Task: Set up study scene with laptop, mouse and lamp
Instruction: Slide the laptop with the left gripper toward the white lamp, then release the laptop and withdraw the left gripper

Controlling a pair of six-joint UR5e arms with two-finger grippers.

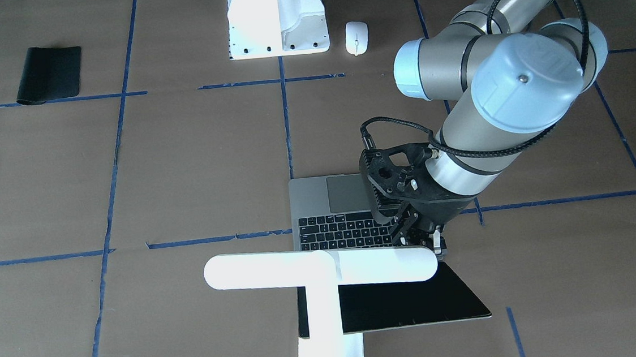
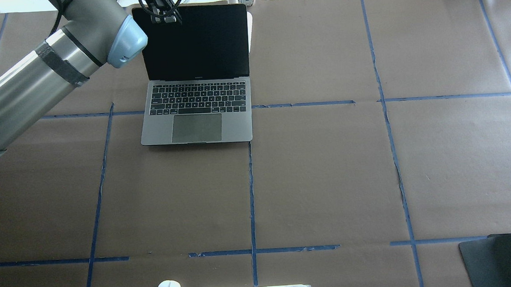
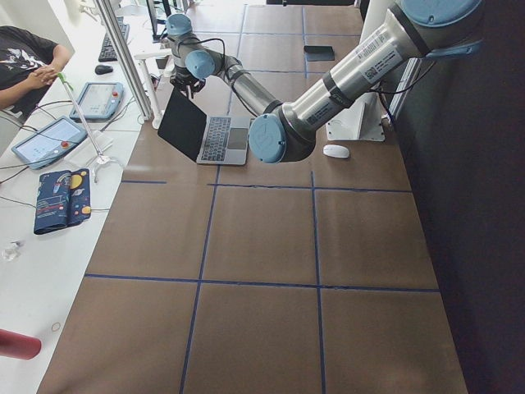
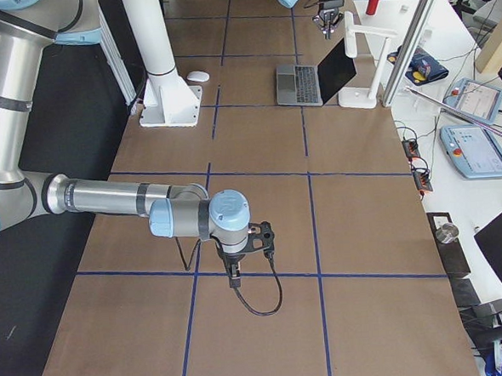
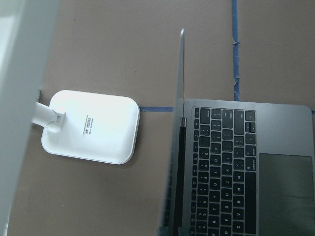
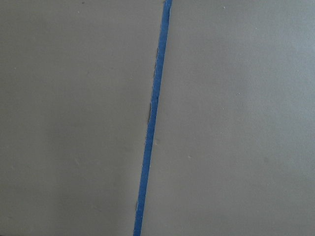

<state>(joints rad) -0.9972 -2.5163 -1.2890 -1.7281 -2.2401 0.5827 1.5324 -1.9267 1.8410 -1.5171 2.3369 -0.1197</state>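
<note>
Laptop (image 2: 196, 120), slim space-grey metal, open; left pincer (image 2: 164, 18) at its lid's top corner, likely setting screen angle; clamped or apart, can't tell.

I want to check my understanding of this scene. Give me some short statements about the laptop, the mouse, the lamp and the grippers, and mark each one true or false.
1. The slim space-grey metal laptop is open, with its black screen raised. True.
2. The small glossy white oval mouse lies on the thin black flexible mat. False: it lies on the brown table beside the white bracket block, and the mat is far off.
3. The bright white T-shaped lamp stands behind the laptop's screen. True.
4. The right gripper is at the laptop's lid. False: the left gripper is at the lid's top edge, and the right one is over bare table.
</note>
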